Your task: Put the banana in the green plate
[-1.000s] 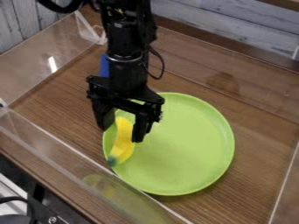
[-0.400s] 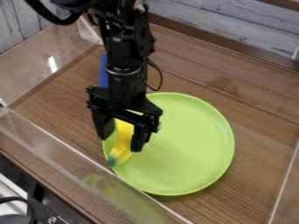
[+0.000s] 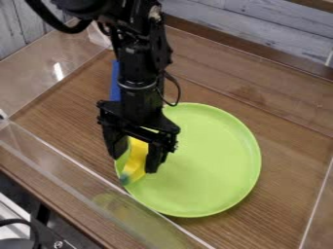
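Since the earlier frames, the black robot gripper [image 3: 138,154] has been shifting only slightly around the fruit, its near finger now covering more of the upper part. The yellow toy banana [image 3: 132,162] is showing no clear travel; its greenish tip is still pointing toward the near side. For the task, this means that position is already close to the goal and that grasping the banana is probably the step in hand.

At the near left, the clear plastic panel [image 3: 97,185] is running diagonally past the plate. Just behind it, the banana is lying at the left part of the lime-green round plate [image 3: 208,160], inside the rim as far as the view shows. Whether its whole underside is touching the plate cannot be told.

The gripper is standing over the banana with its fingers only about a banana's width apart, one at the left and one at the right. The fingers are straddling the fruit without visibly pinching it; light contact cannot be ruled out.

At the far left, the blue block [image 3: 115,81] is standing partly hidden behind the arm. Lowering straight down a little further, then closing the fingers on the banana, is likely being called for, since sideways motion could drag the banana over the rim.
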### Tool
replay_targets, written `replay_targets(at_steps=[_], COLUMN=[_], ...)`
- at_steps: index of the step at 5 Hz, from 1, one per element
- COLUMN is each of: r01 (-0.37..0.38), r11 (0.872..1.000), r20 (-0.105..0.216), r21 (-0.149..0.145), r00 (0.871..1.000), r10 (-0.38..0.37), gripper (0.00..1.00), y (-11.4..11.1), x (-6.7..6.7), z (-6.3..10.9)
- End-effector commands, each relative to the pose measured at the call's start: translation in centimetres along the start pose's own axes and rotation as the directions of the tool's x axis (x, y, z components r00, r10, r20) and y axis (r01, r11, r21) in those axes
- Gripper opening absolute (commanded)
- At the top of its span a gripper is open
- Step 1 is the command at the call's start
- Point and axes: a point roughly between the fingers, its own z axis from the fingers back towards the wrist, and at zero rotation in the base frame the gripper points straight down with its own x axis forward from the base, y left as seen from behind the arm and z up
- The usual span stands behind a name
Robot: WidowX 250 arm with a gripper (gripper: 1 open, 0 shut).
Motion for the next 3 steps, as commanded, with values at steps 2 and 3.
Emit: replay_targets(at_steps=[2, 3], r01=[0.007, 0.018], r11=[1.0, 1.0], r20=[0.022, 0.024], r21=[-0.007, -0.007], r00=[1.0, 1.0], r10=[-0.007, -0.018], gripper=[1.0, 0.0], y=[0.22, 0.17], x=[0.31, 0.34], z=[-0.16, -0.37])
